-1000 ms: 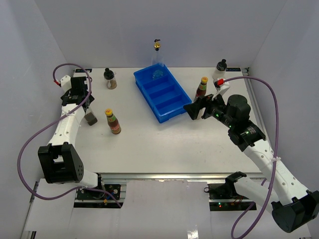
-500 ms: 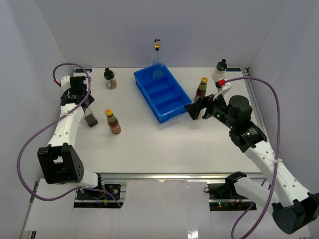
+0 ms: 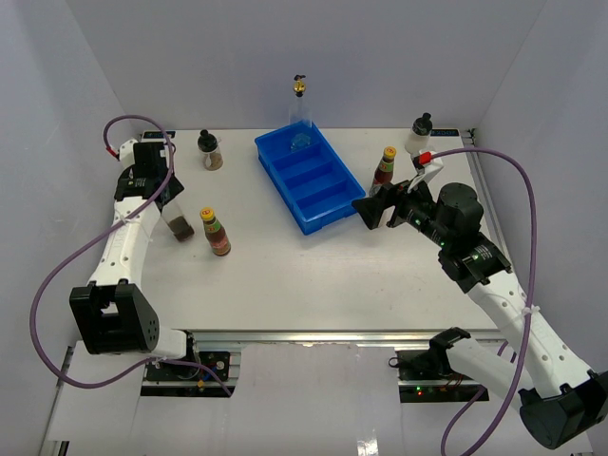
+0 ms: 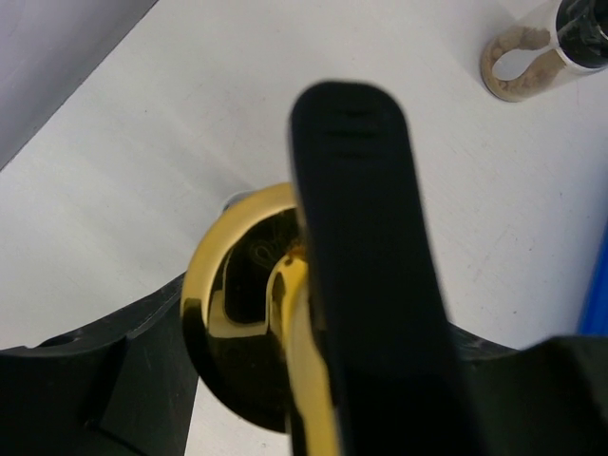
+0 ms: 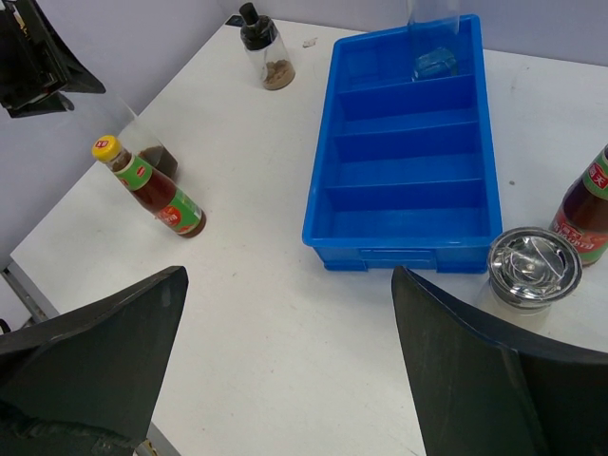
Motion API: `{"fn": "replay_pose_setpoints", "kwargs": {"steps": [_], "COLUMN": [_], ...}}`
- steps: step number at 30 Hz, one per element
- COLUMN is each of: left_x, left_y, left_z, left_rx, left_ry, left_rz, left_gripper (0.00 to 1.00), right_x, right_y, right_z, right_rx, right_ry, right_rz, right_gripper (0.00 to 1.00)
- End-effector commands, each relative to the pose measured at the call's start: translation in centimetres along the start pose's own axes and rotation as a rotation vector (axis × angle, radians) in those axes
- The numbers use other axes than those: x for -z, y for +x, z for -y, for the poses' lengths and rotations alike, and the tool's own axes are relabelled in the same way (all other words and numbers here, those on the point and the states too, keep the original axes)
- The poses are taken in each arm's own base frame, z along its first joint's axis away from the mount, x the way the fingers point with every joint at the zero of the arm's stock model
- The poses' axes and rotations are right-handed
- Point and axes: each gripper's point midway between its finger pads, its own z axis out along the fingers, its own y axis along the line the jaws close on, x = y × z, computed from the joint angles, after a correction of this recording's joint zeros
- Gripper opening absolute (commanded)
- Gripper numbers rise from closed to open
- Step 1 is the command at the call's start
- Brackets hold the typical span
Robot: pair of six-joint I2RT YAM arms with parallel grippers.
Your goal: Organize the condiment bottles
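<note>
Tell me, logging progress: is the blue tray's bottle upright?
Upright: the clear bottle stands in the far compartment of the blue tray, spout up.

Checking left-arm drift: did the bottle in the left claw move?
Yes. The clear bottle in the left claw shifted slightly right, closer to the unmoved red sauce bottle.

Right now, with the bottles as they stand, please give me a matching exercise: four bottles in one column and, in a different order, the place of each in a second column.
Column A
1. clear bottle with dark liquid
2. clear bottle with no dark liquid
3. jar with brown contents
4. white-bodied jar

Column B
a. far right corner of the table
b. far compartment of the blue tray
c. gripped by the left end effector
d. on the table, left of the tray, near the back

Pairs: 1-c, 2-b, 3-d, 4-a
</note>
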Motion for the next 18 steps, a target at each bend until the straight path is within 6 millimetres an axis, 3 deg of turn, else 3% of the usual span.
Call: {"fn": "replay_pose_setpoints", "kwargs": {"steps": [1, 7, 11, 18], "left_x": [3.2, 4.3, 5.2, 6.4], "left_y": [-5.1, -5.5, -7.1, -8.6], "left_z": [2.1, 4.5, 6.3, 11.5], "left_rx": [0.05, 0.035, 0.042, 0.017], "left_ry": [0.076, 0.103, 0.116, 0.184], "left_rz": [0.174, 0.202, 0.24, 0.282], "left_gripper": [0.0, 0.0, 0.0, 0.0], "right_x": [0.1, 0.1, 0.1, 0.3], "right_y": [-0.9, -0.8, -0.9, -1.1], "right_z": [0.0, 0.2, 0.2, 0.3], "right_rx": [0.031, 0.032, 0.036, 0.04], "right_ry": [-0.005, 0.002, 0.006, 0.011], "right_rz": [0.049, 0.051, 0.056, 0.064], "right_gripper": [0.94, 0.94, 0.94, 0.94]}}
